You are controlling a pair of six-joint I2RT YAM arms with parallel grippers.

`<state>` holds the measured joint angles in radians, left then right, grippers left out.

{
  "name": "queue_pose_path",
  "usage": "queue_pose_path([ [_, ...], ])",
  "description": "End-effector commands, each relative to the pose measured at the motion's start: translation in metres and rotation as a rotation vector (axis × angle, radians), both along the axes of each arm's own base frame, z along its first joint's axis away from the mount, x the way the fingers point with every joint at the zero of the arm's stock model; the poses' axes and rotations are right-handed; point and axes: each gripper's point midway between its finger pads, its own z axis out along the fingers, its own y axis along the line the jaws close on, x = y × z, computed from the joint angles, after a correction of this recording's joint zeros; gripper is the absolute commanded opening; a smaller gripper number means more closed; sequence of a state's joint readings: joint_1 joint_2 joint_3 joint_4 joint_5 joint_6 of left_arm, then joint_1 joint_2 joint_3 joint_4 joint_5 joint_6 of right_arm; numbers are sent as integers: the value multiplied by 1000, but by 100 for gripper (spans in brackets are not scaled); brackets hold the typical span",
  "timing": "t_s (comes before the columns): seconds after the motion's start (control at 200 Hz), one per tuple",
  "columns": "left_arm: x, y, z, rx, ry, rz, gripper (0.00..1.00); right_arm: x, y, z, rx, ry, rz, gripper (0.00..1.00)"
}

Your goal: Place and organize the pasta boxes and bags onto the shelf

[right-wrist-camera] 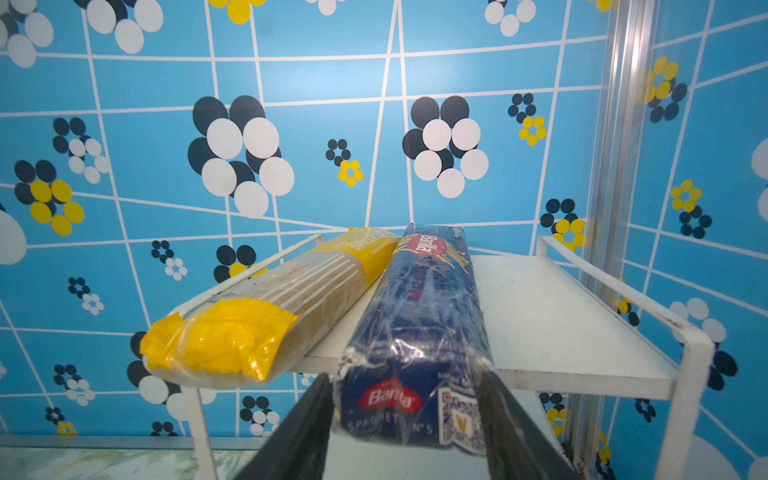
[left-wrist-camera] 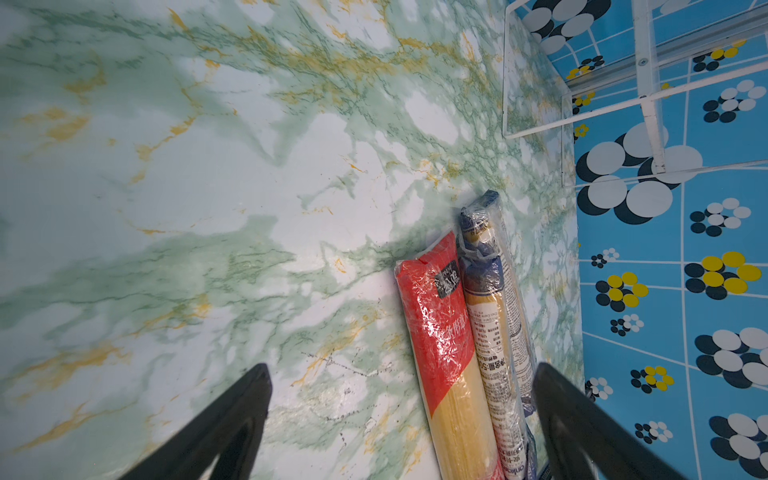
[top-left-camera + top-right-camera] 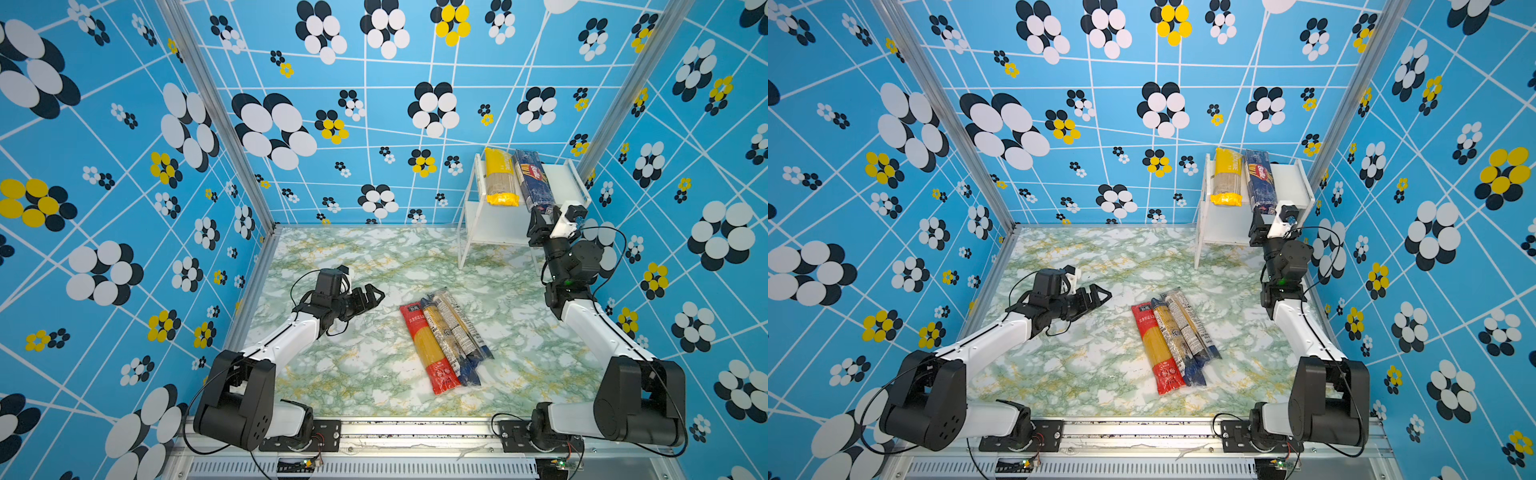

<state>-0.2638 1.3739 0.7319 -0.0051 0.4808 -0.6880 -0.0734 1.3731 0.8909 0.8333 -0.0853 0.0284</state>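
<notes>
Right tool [image 1: 405, 376] releases glossy film-wrapped rectangular Barilla box [image 1: 419, 299]; left tool [image 3: 376, 293] gapes empty.

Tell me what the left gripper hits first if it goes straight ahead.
Probably the red pack: in the left wrist view it lies ahead between the open jaws, a clear pack beside it. Depth unclear; the table could come first.

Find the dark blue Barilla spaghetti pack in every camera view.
Top view: dark blue Barilla spaghetti pack upper right, on the white metal shelf.
Top view: pack, upper right.
Left wrist: not in it.
Right wrist: lower centre, inside the right gripper.
Shared landmark: the shelf, in all four views.
</notes>
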Motion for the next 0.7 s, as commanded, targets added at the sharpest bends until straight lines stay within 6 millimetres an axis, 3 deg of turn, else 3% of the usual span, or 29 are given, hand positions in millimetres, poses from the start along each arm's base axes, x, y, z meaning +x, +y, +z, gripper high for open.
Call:
queue_pose_path([
  [0.0, 4, -3, 6, 5, -13, -5, 99, 1, 0, -14, -22, 31, -4, 71],
  [0.465, 5, -4, 4, 6, -10, -9, 99, 7, -14, -14, 27, -7, -82, 75],
  [0.695, 6, -5, 3, 2, -7, -8, 99, 11, -9, -16, 14, -6, -83, 77],
])
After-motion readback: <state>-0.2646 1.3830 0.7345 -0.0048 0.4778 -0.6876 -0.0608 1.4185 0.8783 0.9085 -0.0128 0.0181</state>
